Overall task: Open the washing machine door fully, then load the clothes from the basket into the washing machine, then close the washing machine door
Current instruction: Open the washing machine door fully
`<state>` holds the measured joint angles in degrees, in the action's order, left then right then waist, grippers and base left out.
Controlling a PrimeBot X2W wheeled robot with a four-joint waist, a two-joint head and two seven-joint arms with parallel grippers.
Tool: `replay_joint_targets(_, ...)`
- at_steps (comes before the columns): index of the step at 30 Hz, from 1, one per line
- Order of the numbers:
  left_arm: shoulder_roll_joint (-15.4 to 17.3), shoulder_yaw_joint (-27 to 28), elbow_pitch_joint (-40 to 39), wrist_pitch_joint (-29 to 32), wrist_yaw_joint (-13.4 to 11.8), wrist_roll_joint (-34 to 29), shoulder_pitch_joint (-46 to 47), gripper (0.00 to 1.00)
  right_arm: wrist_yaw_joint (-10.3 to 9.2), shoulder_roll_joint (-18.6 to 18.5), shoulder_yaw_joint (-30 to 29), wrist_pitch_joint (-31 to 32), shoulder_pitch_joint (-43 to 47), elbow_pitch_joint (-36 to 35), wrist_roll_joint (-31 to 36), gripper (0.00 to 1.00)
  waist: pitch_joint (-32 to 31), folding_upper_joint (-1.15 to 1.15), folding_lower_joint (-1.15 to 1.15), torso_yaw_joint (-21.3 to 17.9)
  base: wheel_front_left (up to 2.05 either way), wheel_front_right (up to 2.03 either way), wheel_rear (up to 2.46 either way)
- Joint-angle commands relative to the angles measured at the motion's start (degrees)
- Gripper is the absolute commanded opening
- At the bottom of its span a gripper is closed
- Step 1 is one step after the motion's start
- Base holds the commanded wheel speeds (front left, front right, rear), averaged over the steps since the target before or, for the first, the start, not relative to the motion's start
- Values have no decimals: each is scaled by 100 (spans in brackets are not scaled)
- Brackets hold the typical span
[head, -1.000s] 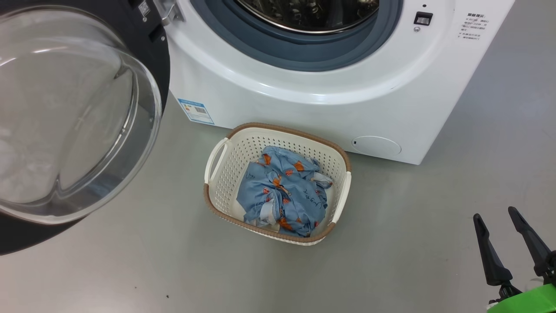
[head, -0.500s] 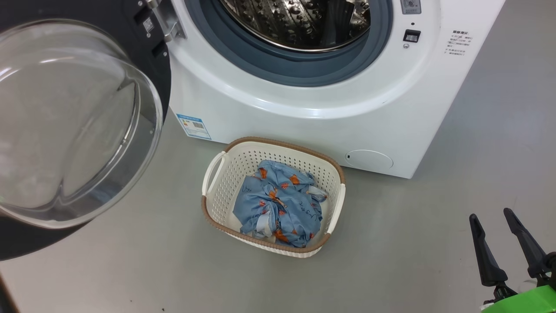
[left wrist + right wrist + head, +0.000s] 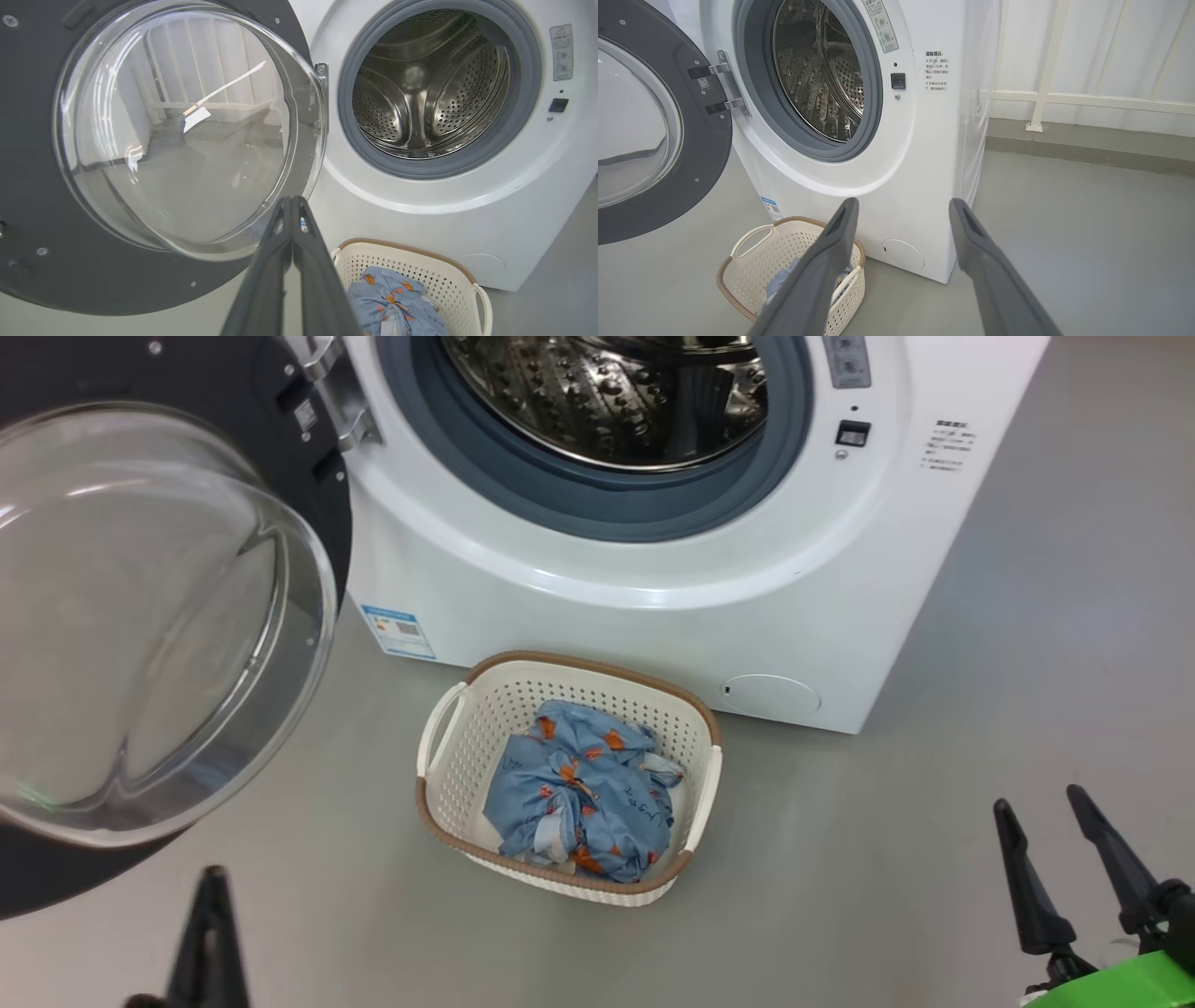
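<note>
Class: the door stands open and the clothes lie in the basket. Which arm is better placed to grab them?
Probably the left: the left claw is nearer the basket, though still shut; the right claw stands open, but farther from the clothes.

Head camera: high, tilted forward and down onto the floor in front of the washing machine. Basket mid-frame, washing machine door close to the lens at the left edge. Left hand and right hand at the bottom corners.

Left wrist camera: low and near, sighting along the left hand's fingers. Faces the door's inner side and looks straight into the drum.

Right wrist camera: low, off to the right, sighting between the right hand's fingers. Oblique to the machine's front, and takes in its right flank and a railing beyond.

Shared by all three: door, drum mouth, basket.
</note>
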<state>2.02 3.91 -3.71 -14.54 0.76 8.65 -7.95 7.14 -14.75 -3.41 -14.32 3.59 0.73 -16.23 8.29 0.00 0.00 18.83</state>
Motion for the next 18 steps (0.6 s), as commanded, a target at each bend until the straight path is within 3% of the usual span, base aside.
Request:
replay_joint_targets(1, 88, 50, -165, -46, 12, -47, 105, 0, 35, -82, 171, -68, 21, -137, 66, 100, -50, 0, 0, -103, 0, 0, 0)
replay_joint_targets(11, 87, -529, 343, -46, 60, 36, 372, 0, 35, 90, 422, -68, -72, -168, 171, 100, -288, 0, 0, -844, 0, 0, 0)
replay_joint_targets(12, 87, -535, 388, -46, 58, 44, 379, 36, 35, 100, 458, -68, -72, -179, 172, 100, -312, 0, 0, -917, 0, 0, 0)
replay_joint_targets(15, 87, -557, 482, -46, 68, 72, 390, 95, 35, 145, 505, -68, -60, -218, 181, 100, -383, 0, 0, -1116, 0, 0, 0)
replay_joint_targets(16, 87, -565, 498, -46, 67, 71, 398, 100, 35, 162, 511, -68, -50, -220, 186, 100, -401, 0, 0, -1177, 0, 0, 0)
replay_joint_targets(18, 87, -577, 530, -46, 58, 71, 407, 100, 35, 188, 539, -68, -39, -245, 195, 100, -437, 0, 0, -1289, 0, 0, 0)
